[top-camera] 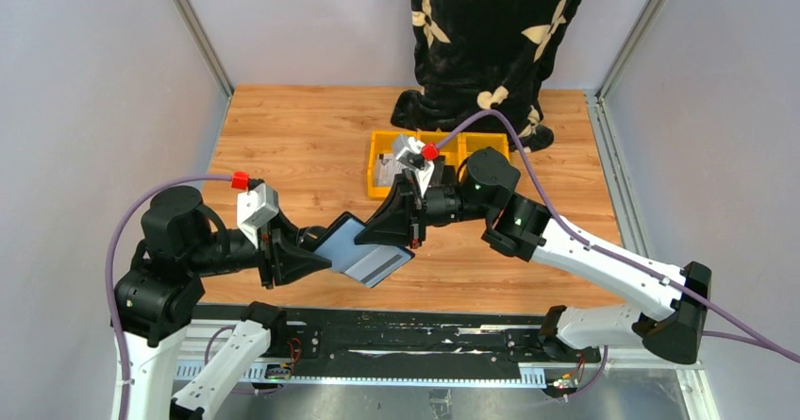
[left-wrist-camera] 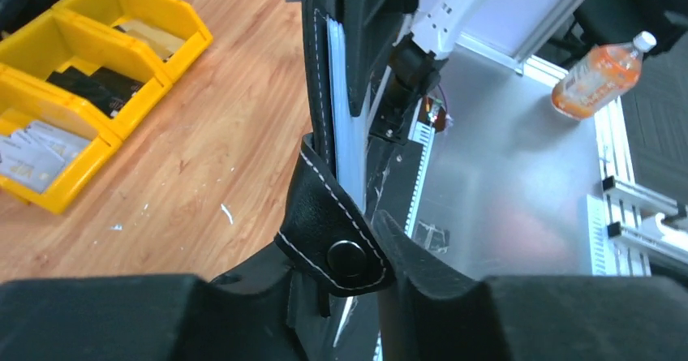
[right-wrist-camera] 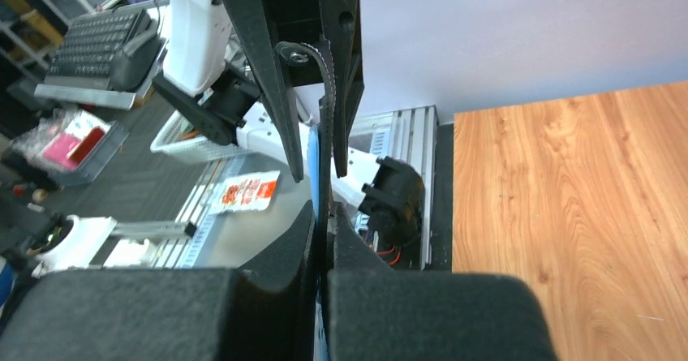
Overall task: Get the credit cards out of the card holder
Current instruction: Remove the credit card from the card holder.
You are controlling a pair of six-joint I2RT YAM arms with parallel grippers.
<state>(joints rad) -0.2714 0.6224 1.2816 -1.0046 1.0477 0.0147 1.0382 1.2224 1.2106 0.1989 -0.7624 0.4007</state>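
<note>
The black card holder (top-camera: 363,255) hangs in the air over the table's near edge, between both arms, its grey-blue inner face turned up. In the left wrist view its snap tab (left-wrist-camera: 345,247) sits between the fingers of my left gripper (left-wrist-camera: 333,243) and touches the right finger; whether they press is unclear. Pale credit cards (left-wrist-camera: 342,109) show edge-on beside the leather leaf. My right gripper (right-wrist-camera: 324,215) is shut on the holder's stitched far edge (right-wrist-camera: 328,109), with a blue card edge (right-wrist-camera: 312,162) alongside in the pinch. From above the grippers (top-camera: 311,255) (top-camera: 412,236) face each other.
Yellow bins (top-camera: 377,146) stand on the table behind the right gripper and hold cards and dark wallets, as the left wrist view (left-wrist-camera: 49,195) also shows. A person in black patterned clothing (top-camera: 491,42) stands at the far edge. The metal rail (top-camera: 425,344) lies below the holder.
</note>
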